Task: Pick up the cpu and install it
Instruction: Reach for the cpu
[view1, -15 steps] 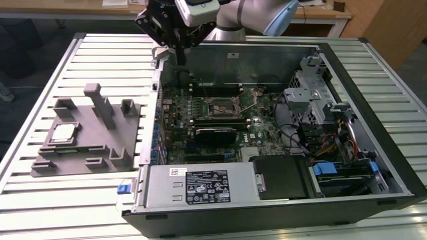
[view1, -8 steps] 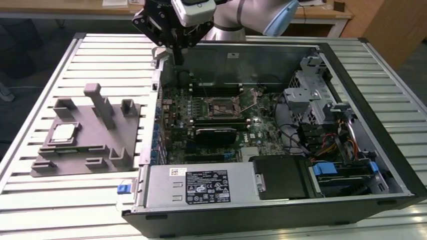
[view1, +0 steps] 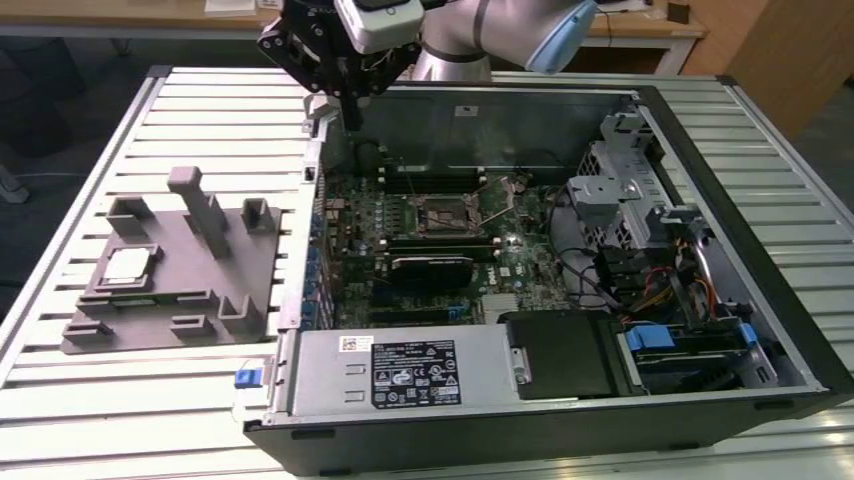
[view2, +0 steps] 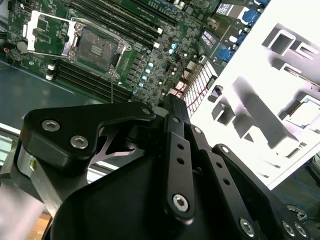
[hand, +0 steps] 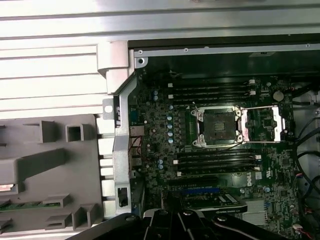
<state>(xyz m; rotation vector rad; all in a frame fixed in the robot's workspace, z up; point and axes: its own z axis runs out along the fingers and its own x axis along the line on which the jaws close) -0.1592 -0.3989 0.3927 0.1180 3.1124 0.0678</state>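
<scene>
**A:** Exterior view's left first. Where's the cpu?
**B:** The cpu (view1: 130, 264) lies flat in a pocket of the grey fixture (view1: 200, 300). The fixture is on the slatted metal table (view1: 80, 400), outside the case. I'm not holding it.

**A:** How will it handle?
**B:** My guess is light, stiff and thin. The metal top is likely slick and the underside likely fragile. I'd grip two opposite edges of the rim, keep it level and squeeze gently. The pocket walls sit close around it, so room for pads looks tight.

**A:** Your jaws?
**B:** My gripper (view1: 352, 118) hangs over the case wall on the fixture's side, well apart from the cpu. The jaws look drawn together with nothing between them.

**A:** Further right?
**B:** The open computer case (view1: 534, 440) lies on its side. On the board, the socket (view1: 445, 212) has its frame flipped up and looks bare in both wrist views. The memory slots (view1: 430, 243) sit just beside it. The power supply (view1: 400, 370) sits low in the case. The drive cage (view1: 621, 190) and the cables (view1: 641, 280) are at the exterior view's right.

**A:** The room?
**B:** A wooden desk (view1: 160, 15) stands behind the table, with a wooden panel (view1: 787, 50) at the far right corner.
</scene>
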